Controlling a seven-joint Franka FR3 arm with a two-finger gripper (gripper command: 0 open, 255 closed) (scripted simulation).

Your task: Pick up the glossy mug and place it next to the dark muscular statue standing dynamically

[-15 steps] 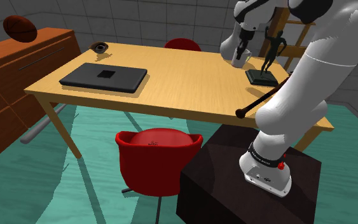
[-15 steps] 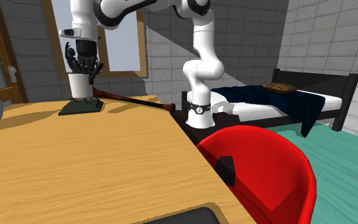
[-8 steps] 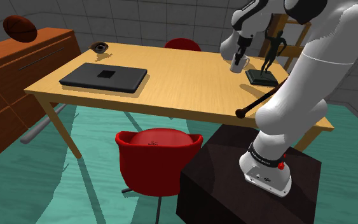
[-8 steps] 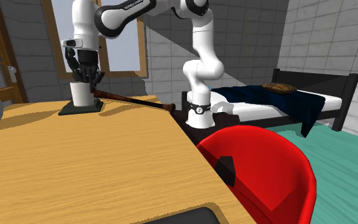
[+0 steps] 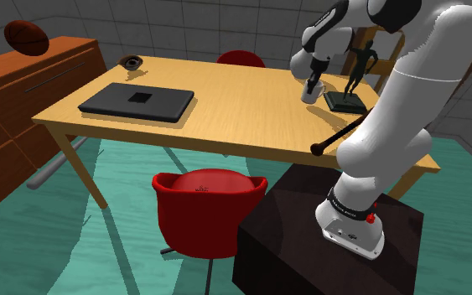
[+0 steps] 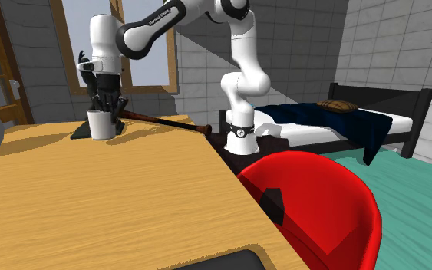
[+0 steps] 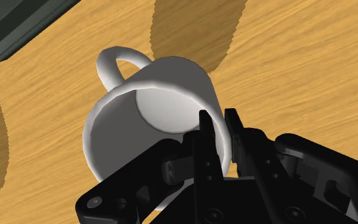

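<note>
A plain white glossy mug [image 5: 311, 93] hangs upright at the wooden table [image 5: 242, 109], just beside the dark statue's base [image 5: 344, 101] on the shoulder view's left. The dark figure statue [image 5: 359, 64] stands on that base. My gripper [image 5: 313, 83] is shut on the mug's rim. In the wrist view one finger sits inside the mug [image 7: 147, 124] and one outside, the gripper [image 7: 219, 124] clasping the wall opposite the handle. In the second exterior view the mug [image 6: 100, 125] is at tabletop level; whether it touches the table I cannot tell.
A dark closed laptop [image 5: 137, 102] lies at the table's left part. A bat [image 5: 343, 134] leans off the table edge near my arm. A red chair [image 5: 209, 209] is tucked in front; a dresser [image 5: 24, 92] carrying a ball [image 5: 26, 37] stands at the left.
My gripper has come down with the mug from above the statue's base to tabletop level beside it. The grip has not changed.
</note>
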